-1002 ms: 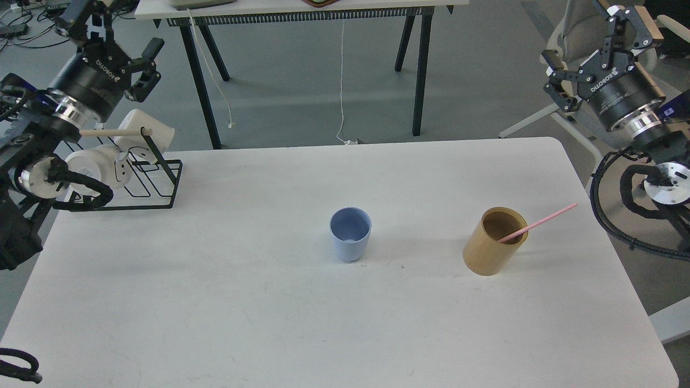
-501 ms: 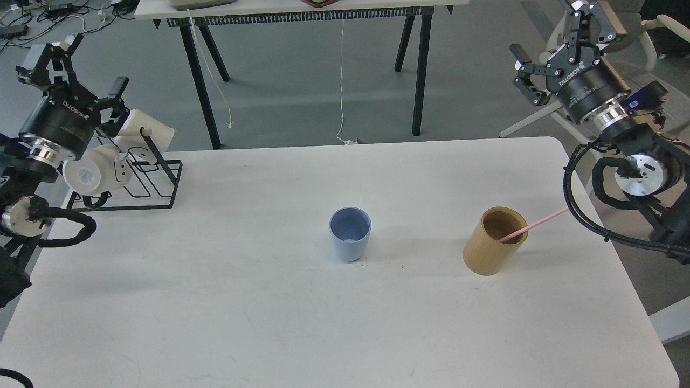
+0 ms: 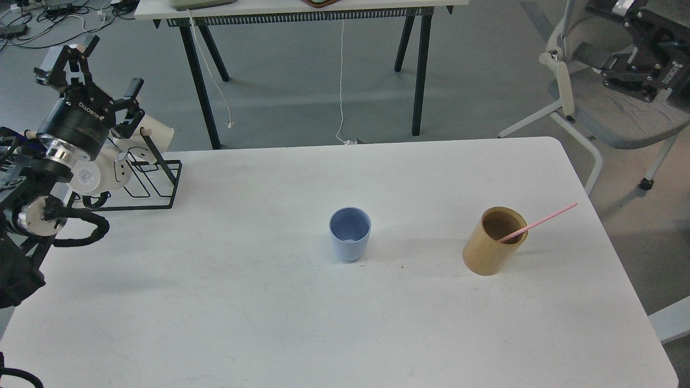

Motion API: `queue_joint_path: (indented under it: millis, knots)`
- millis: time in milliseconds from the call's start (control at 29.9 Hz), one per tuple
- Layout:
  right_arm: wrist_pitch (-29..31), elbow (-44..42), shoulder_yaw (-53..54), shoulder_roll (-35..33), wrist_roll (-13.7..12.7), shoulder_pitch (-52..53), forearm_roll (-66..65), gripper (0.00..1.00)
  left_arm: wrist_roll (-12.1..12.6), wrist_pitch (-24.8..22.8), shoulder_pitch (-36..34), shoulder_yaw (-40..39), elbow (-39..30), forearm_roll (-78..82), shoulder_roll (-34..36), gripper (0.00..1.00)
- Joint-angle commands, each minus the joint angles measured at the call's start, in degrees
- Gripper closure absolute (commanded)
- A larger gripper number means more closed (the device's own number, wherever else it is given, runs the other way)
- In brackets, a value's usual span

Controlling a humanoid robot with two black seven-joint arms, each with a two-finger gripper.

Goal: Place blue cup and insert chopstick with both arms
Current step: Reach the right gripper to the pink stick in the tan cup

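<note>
Right arm (image 3: 644,64) withdrawn to the corner, fingers unclear, left fingers (image 3: 94,67) apart, chopstick (image 3: 539,222) pointing up-right

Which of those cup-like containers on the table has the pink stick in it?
The tan wooden cylinder at the right holds the pink stick, which leans out over its rim. The blue cup at the middle stands empty, and the white mugs hang on the rack.

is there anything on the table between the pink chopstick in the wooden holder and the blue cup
Nothing visible does. The chopstick leans in the wooden holder, and only bare white table lies between it and the upright, open blue cup.
</note>
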Motion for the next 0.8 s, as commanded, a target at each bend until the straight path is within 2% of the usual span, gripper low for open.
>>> queue_joint_path:
  millis: [0,134,200,334,501,635,768]
  knots:
    - [-19.1,2.7,-4.3,-2.1,0.0,-5.8,-10.3,0.01,0.0,0.0,0.4,0.0,0.0,0.0,-0.1,0.03]
    - [-36.9,2.4,-12.3,-1.8,0.0,-8.9,-12.6,0.02,0.0,0.0,0.8,0.1,0.0,0.0,-0.1,0.03]
    - [-41.5,2.4,-17.0,-1.1,0.0,-9.1,-12.7,0.04,0.0,0.0,0.8,0.1,0.0,0.0,-0.1,0.02]
    - [-41.5,1.1,-23.4,2.0,0.0,-9.8,-12.7,0.06,0.0,0.0,0.9,0.2,0.0,0.0,-0.1,0.02]
    - [-41.5,-1.9,-23.8,6.2,0.0,-14.1,-12.7,0.08,0.0,0.0,1.1,0.2,0.0,0.2,-0.7,0.02]
    - [-41.5,-5.0,-23.9,9.2,0.0,-15.4,-12.6,0.16,0.0,0.0,1.7,0.1,0.1,0.3,-0.7,0.02]
    - [-41.5,-6.8,-24.1,11.8,0.0,-16.1,-12.6,0.28,0.0,0.0,2.2,0.1,0.1,0.3,-0.7,0.02]
